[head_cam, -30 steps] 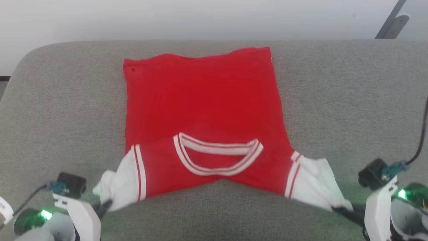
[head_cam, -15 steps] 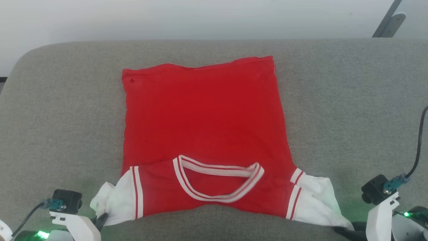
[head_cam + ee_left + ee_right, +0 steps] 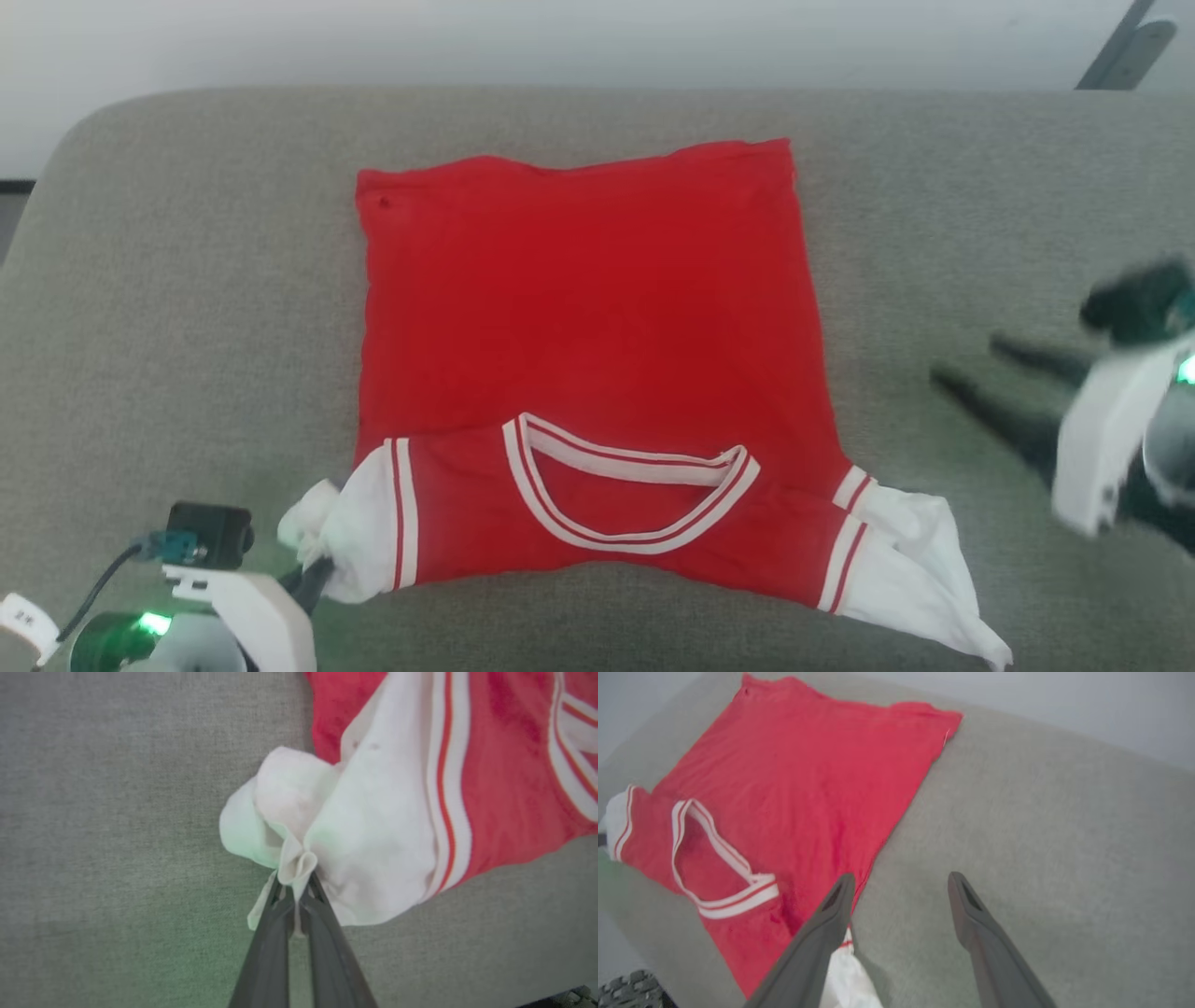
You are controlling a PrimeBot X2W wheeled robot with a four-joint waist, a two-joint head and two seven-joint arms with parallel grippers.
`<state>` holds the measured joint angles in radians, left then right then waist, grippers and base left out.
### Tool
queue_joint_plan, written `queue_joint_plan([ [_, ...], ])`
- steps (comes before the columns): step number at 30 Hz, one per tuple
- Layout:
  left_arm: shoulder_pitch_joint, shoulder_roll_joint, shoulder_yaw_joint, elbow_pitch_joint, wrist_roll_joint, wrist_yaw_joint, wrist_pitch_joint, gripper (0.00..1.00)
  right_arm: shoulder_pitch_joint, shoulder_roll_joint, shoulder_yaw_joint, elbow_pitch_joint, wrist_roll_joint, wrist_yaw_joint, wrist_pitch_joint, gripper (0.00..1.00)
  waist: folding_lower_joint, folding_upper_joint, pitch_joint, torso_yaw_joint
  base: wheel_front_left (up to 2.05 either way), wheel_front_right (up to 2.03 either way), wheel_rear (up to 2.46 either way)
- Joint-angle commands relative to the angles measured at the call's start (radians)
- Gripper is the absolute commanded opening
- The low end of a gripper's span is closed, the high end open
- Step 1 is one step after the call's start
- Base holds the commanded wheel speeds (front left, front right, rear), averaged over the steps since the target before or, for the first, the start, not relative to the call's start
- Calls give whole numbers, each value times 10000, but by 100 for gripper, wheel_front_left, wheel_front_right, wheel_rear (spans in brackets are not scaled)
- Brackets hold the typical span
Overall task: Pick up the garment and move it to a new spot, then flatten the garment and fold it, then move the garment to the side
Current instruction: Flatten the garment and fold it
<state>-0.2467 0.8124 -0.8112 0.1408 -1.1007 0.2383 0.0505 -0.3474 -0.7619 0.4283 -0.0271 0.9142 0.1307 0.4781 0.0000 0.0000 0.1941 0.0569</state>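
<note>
Garment (image 3: pixel 588 317) flat on grey cushion (image 3: pixel 934 187), left hand (image 3: pixel 295 882) pinching white sleeve (image 3: pixel 373 835) in wrist view, right hand (image 3: pixel 901 877) spread, empty

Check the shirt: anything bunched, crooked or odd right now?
Yes. The garment lies uneven: its left sleeve is bunched in the shut left gripper, while its right sleeve lies loose and creased on the cushion. The open right gripper is apart from it. A small dark spot marks the far left corner.
</note>
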Motion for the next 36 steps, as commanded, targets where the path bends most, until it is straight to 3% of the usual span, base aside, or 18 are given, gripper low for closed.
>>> queue_joint_plan([
  [1, -190, -78, 43, -46, 83, 25, -64, 0, -339, 319, -166, 84, -291, 1, -44, 100, 0, 0, 187, 162, 0, 0, 0],
  [8, -950, -612, -38, -29, 302, -92, 26, 0, -2810, 1703, -563, 1789, -1566, 3, 71, 100, 0, 0, 892, 875, 0, 0, 0],
  [14, -1697, -1274, -204, 264, 531, -385, 42, 0, -5215, 2427, -348, 4801, -2285, 3, 343, 100, 0, 0, 1644, 1745, 0, 0, 0],
  [16, -1784, -1376, -220, 344, 543, -431, 27, 0, -5504, 2520, -333, 5258, -2332, 3, 391, 100, 0, 0, 1729, 1861, 0, 0, 0],
  [24, -2416, -2106, -421, 1068, 695, -887, -63, 0, -7512, 3073, -613, 8938, -2937, 3, 1215, 100, 0, 0, 2321, 2678, 0, 0, 0],
  [32, -2707, -2620, -451, 1947, 609, -1253, -287, 0, -8313, 3608, -712, 11545, -3430, 1, 2249, 100, 0, 0, 2527, 3066, 0, 0, 0],
  [33, -2726, -2669, -451, 2048, 593, -1295, -300, 0, -8338, 3660, -692, 11707, -3460, 1, 2292, 91, 0, 0, 2534, 3089, 0, 0, 0],
  [34, -2744, -2726, -424, 2160, 550, -1293, -311, 0, -8366, 3677, -645, 11800, -3515, 1, 2269, 0, 0, 0, 2541, 3106, 0, 0, 0],
  [36, -2814, -2841, -401, 2353, 502, -1333, -366, 0, -8350, 3762, -484, 11809, -3546, 3, 2262, 0, 0, 0, 2531, 3102, 0, 0, 0],
])
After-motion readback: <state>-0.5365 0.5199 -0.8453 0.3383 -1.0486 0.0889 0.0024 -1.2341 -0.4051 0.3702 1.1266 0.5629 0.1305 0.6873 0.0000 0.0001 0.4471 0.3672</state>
